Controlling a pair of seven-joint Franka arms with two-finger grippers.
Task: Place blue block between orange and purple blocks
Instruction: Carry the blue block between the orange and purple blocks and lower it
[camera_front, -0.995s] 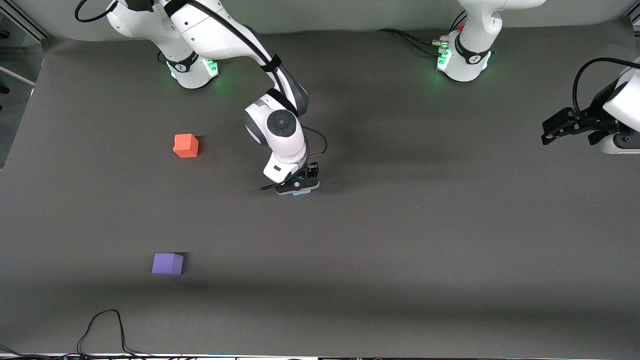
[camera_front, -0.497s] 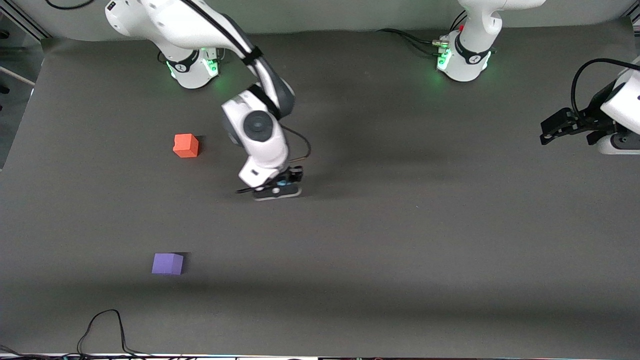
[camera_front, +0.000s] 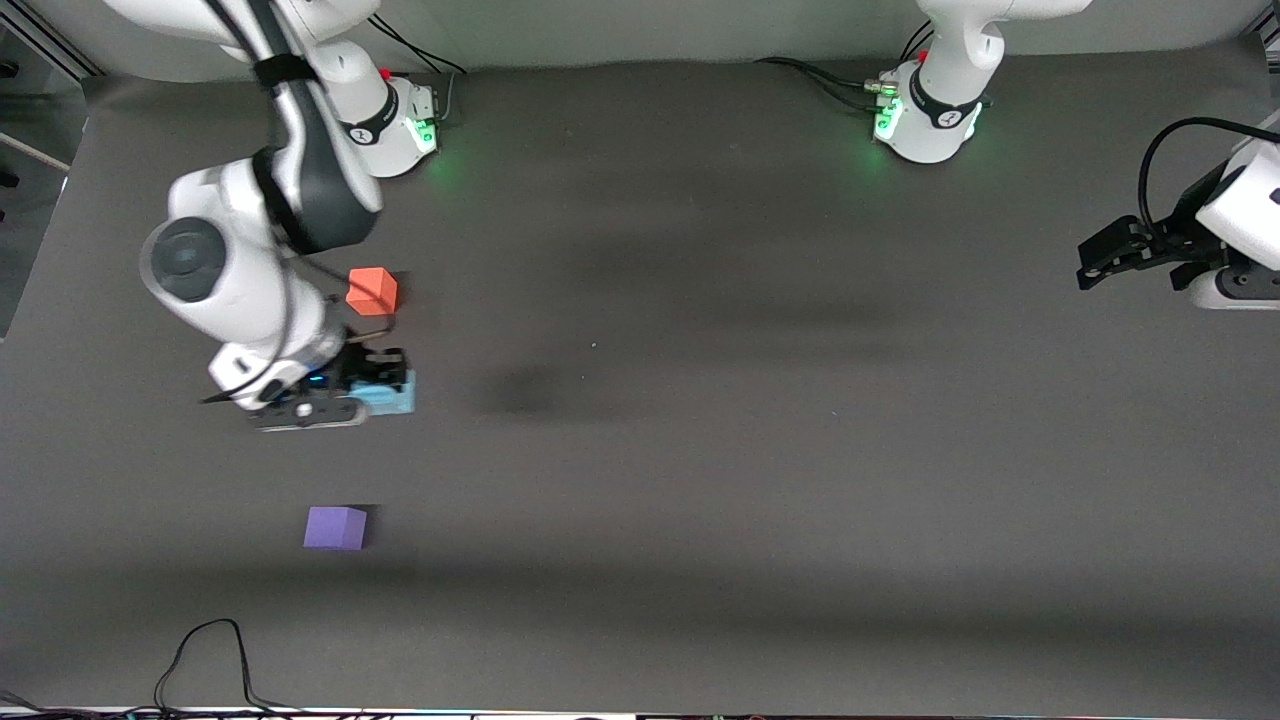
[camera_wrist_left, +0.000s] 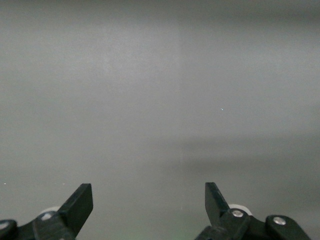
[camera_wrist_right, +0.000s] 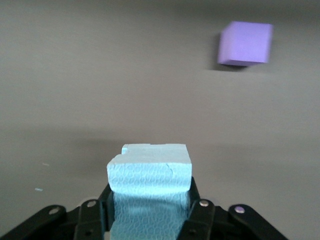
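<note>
My right gripper (camera_front: 378, 392) is shut on the blue block (camera_front: 390, 394), a light sky-blue cube, and holds it over the table between the orange block (camera_front: 372, 291) and the purple block (camera_front: 335, 527). In the right wrist view the blue block (camera_wrist_right: 150, 192) sits clamped between the black fingers (camera_wrist_right: 197, 205), and the purple block (camera_wrist_right: 245, 43) lies on the table apart from it. The orange block is just beside the right arm's wrist. My left gripper (camera_front: 1100, 263) is open and empty, waiting at the left arm's end of the table; its view shows only bare table between its fingertips (camera_wrist_left: 80, 202).
The table is a dark grey mat (camera_front: 760, 480). A black cable (camera_front: 205, 660) loops at the edge nearest the front camera, by the right arm's end. The two arm bases (camera_front: 925, 115) stand along the edge farthest from the front camera.
My right gripper has carried the blue block from the middle of the table toward the right arm's end, to between the orange and purple blocks. The left arm has barely moved.
</note>
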